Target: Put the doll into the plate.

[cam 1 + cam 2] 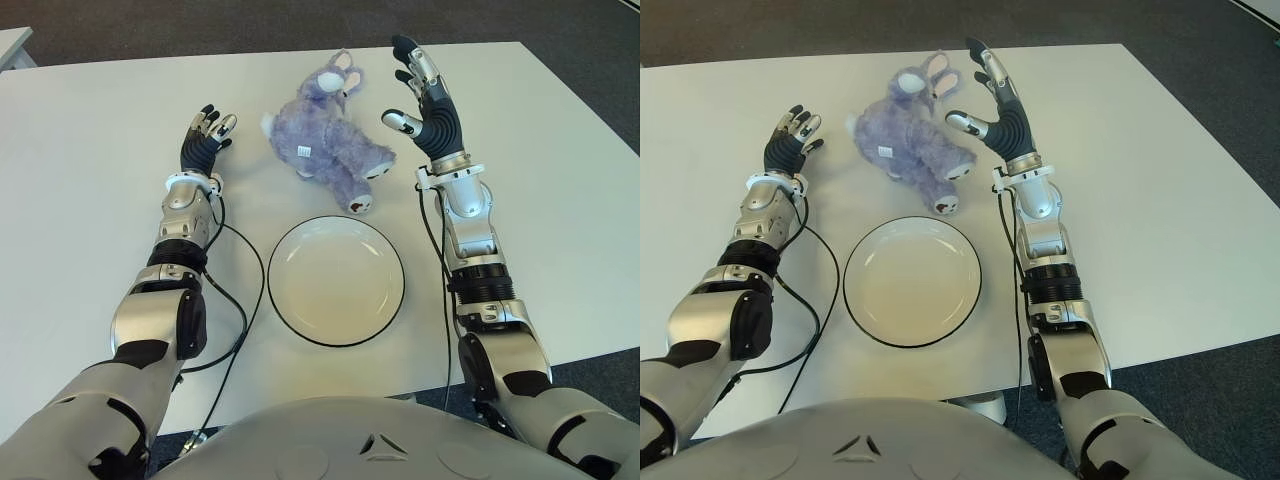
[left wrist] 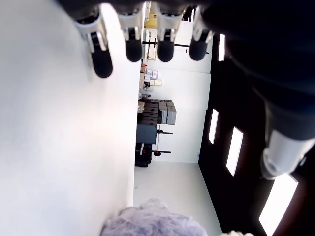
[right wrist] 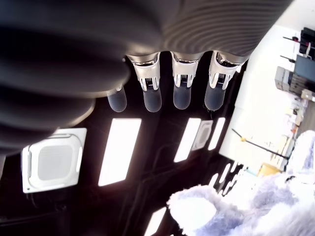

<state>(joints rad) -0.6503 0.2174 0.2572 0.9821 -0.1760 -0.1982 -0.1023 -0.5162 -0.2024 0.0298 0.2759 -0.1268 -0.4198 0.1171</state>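
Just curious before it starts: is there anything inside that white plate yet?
No. The plate holds nothing. The doll lies on the table beyond it, between the open left hand and right hand.

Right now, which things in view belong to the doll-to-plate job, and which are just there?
Job:
- doll, lying beyond the plate
- plate, empty
- right hand, open beside the doll
- left hand, open on its other side

Just there:
- table
- cables

Doll (image 1: 325, 135) lies beyond empty plate (image 1: 336, 281), apparently between spread hands.
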